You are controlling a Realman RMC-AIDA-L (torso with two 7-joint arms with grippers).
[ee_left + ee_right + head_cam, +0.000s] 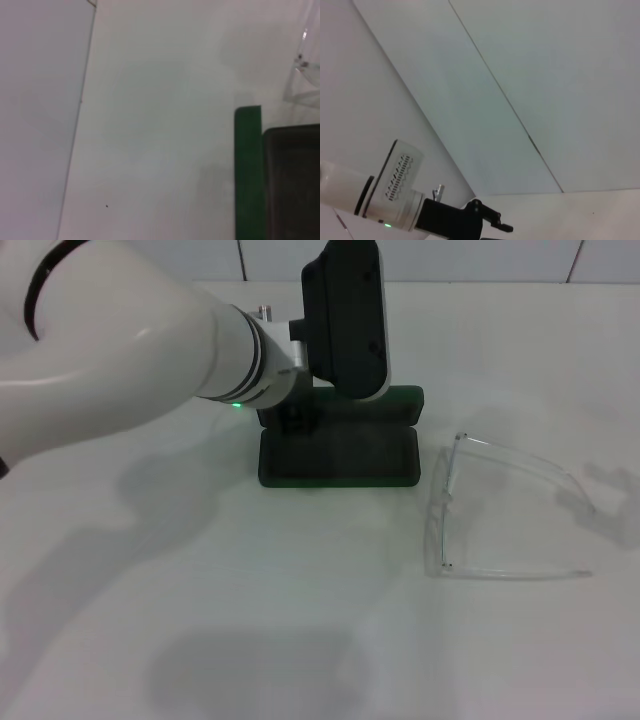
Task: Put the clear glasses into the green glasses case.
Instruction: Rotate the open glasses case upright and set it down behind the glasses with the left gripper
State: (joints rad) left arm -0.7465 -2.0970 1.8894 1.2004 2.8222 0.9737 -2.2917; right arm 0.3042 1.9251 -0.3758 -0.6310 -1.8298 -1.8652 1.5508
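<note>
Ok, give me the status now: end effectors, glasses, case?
Left end effector over open green glasses case. Clear glasses on table beside case, untouched. Right end effector out of sight. Nothing in the way.

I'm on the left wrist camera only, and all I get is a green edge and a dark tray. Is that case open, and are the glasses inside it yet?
Observer: The green glasses case is open and its lined tray is empty.
Operator: So where are the glasses?
Observer: The clear glasses lie on the table to the robot's right of the case, apart from it, with their arms unfolded and pointing away from it.
Operator: And where is my claw relative to the case?
Observer: The left claw hangs over the case's far side, by the lid, not over the glasses.
</note>
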